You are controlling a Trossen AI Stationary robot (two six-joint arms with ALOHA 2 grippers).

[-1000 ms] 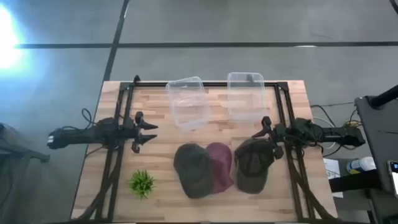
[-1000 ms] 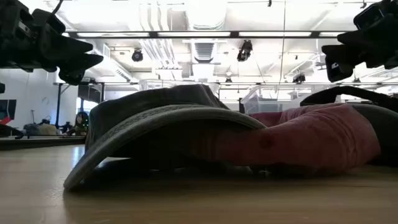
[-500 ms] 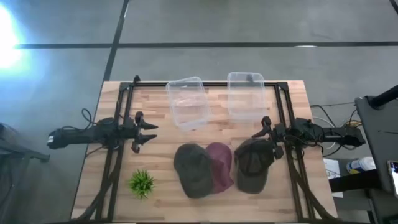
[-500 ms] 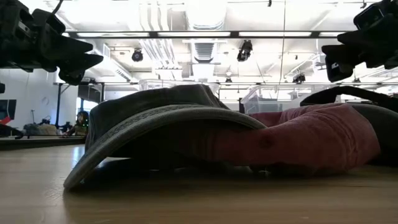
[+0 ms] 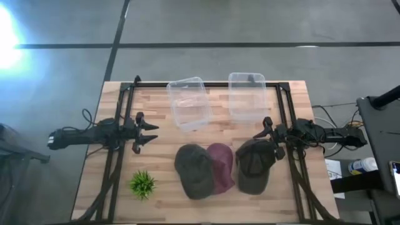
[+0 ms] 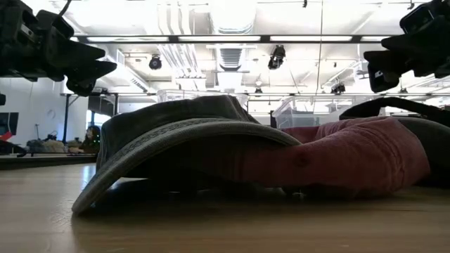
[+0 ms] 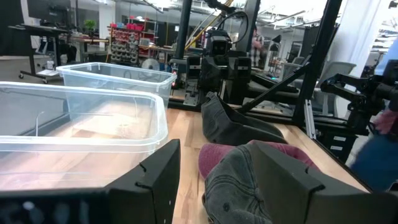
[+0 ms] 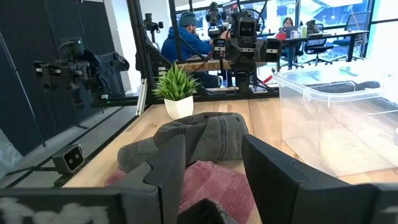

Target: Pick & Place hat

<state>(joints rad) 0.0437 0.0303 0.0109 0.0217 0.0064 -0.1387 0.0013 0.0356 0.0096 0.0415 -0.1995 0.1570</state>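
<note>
Three caps lie in a row on the wooden table: a grey-green cap (image 5: 194, 170) (image 6: 183, 133), a maroon cap (image 5: 221, 165) (image 6: 351, 158) partly under its edge, and a dark olive cap (image 5: 254, 165) to the right. My left gripper (image 5: 150, 133) (image 7: 214, 186) hovers open over the table's left half, well away from the caps. My right gripper (image 5: 261, 134) (image 8: 214, 174) hovers open above the far edge of the olive cap. In the low view both grippers (image 6: 84, 67) (image 6: 390, 63) hang high above the table.
Two clear plastic bins (image 5: 189, 103) (image 5: 246, 95) stand side by side at the table's far side. A small potted plant (image 5: 142, 184) (image 8: 177, 90) sits near the left front corner. Black frame rails (image 5: 119, 156) run along both sides. People sit beyond the table (image 8: 186, 40).
</note>
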